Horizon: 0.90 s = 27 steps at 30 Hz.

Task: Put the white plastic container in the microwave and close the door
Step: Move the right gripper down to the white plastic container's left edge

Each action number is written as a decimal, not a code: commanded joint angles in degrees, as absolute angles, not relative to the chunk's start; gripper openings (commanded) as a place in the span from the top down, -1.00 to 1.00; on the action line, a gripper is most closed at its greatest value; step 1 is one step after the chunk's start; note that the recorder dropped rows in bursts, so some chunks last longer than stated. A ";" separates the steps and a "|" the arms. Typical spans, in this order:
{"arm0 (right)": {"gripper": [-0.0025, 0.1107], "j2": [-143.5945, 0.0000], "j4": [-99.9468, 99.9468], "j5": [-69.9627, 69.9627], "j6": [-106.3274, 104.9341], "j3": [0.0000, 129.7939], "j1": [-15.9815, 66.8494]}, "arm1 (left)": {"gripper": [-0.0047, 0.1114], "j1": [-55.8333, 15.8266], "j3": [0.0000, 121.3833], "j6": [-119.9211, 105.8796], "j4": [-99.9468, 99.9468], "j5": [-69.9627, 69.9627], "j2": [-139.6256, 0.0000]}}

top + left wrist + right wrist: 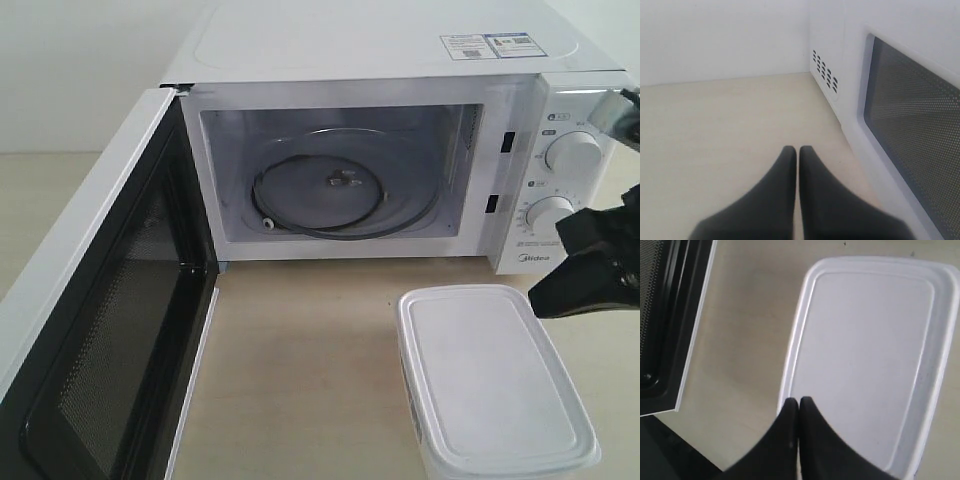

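The white plastic container point(495, 385) stands lidded on the table, in front of the microwave's dial panel; the right wrist view looks down on its lid point(865, 355). The white microwave point(400, 60) has its door point(110, 330) swung wide open on the left, showing the glass turntable point(335, 195) inside. My right gripper point(799, 401) is shut with nothing in it, hovering above the container's edge; its black body point(590, 265) shows at the exterior view's right edge. My left gripper point(798, 150) is shut and empty, low over the table beside the door's outer face point(910, 115).
Two round dials point(570, 155) sit on the microwave's right panel. The open door's edge point(690, 330) lies well to the left of the container. Light wooden tabletop point(300, 350) spans between door and container. A white wall point(720, 35) stands behind.
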State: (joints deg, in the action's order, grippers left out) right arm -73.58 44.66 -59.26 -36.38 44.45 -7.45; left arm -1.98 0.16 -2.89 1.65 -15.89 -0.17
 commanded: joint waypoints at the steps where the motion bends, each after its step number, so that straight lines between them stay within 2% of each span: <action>1: 0.96 -75.20 49.95 -64.09 -43.85 44.72 -14.36 | 0.85 -1.83 0.00 -3.02 1.96 -15.41 0.00; 6: 0.96 -76.51 55.93 -66.51 -46.30 43.76 -20.84 | 0.85 -1.83 0.00 -3.02 1.96 -15.41 0.00; 21: 0.96 -88.74 54.47 -61.80 -48.18 41.35 -23.56 | 0.85 -1.83 0.00 -3.02 1.96 -15.41 0.00; 24: 0.92 -88.74 51.82 -60.07 -44.85 41.35 -25.30 | 0.85 -1.83 0.00 -3.02 1.96 -15.41 0.00; 27: 0.78 -88.74 51.22 -59.96 -44.43 41.35 -25.45 | 0.85 -1.83 0.00 -3.02 1.96 -15.41 0.00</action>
State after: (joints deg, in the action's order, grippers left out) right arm -88.70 52.09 -60.30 -45.14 41.60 -24.95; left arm -1.98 0.16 -2.89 1.65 -15.89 -0.17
